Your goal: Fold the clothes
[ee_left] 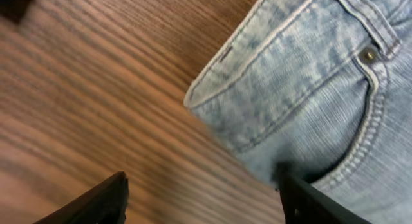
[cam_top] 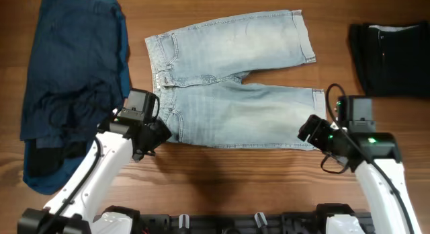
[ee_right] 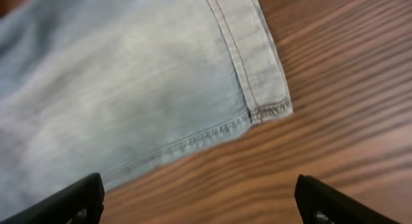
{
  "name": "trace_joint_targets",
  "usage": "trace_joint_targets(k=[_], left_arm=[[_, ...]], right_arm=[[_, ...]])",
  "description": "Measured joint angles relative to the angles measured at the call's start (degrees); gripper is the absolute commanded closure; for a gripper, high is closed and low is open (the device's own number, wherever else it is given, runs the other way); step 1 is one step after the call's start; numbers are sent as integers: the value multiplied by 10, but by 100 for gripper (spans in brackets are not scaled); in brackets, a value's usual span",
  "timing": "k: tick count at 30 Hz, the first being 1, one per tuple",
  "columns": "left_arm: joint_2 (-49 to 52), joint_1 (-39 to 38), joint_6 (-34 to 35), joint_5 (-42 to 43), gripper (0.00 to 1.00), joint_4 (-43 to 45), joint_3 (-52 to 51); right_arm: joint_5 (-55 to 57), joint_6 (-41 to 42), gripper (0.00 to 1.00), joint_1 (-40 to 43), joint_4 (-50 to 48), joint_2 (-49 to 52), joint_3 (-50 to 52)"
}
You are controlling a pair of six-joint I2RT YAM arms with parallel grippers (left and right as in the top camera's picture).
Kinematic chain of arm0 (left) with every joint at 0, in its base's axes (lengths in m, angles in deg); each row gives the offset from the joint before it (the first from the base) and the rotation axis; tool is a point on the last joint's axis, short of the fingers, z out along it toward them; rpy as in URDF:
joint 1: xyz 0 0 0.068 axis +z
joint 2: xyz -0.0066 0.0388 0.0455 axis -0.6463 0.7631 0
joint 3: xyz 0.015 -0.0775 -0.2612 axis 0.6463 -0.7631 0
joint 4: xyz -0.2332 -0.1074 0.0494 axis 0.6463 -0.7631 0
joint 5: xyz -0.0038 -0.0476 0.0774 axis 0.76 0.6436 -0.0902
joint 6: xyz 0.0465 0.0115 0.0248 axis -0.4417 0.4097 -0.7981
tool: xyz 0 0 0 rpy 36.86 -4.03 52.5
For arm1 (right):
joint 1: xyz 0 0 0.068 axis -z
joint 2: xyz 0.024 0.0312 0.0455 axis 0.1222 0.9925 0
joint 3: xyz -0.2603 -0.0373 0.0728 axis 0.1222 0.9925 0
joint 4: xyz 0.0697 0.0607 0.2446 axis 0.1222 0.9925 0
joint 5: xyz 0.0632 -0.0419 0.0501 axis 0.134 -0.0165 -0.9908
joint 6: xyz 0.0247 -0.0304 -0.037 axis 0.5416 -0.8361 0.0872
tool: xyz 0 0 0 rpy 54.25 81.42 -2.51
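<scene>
Brown wood table (cam_top: 222, 173) runs under it all. Your pale blue shorts (cam_top: 228, 93) lie flat in the middle of it, with the waistband to your left and two legs to your right. A dark blue pile (cam_top: 74, 79) sits at the left side and a black cloth (cam_top: 393, 59) at the far right, both apart from the shorts.

Your left gripper (ee_left: 203, 195) is part open and holds nothing. It hangs by the near waistband corner (ee_left: 193, 98), and one finger looks to be right at the cloth by the pocket. Your right gripper (ee_right: 199, 198) is wide apart, with nothing in it, just past the near hem corner (ee_right: 278, 108).

Denim like this is likely thick and a bit stiff, but it will bend and droop. It should not slip much. The edges are fat with seams, so they should give a good bite. I would pinch the waistband corner with the left and the hem corner with the right, then lift both together.
</scene>
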Motion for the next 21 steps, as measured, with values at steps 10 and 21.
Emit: trace_joint_targets(k=[10,21], left_arm=[[85,0,-44,-18,20,155,-30],[121,-3,-118,9,96,199,-24]], right_arm=[[0,2,4,0,-57,59,49],[0,6,6,0,-45,64,50]])
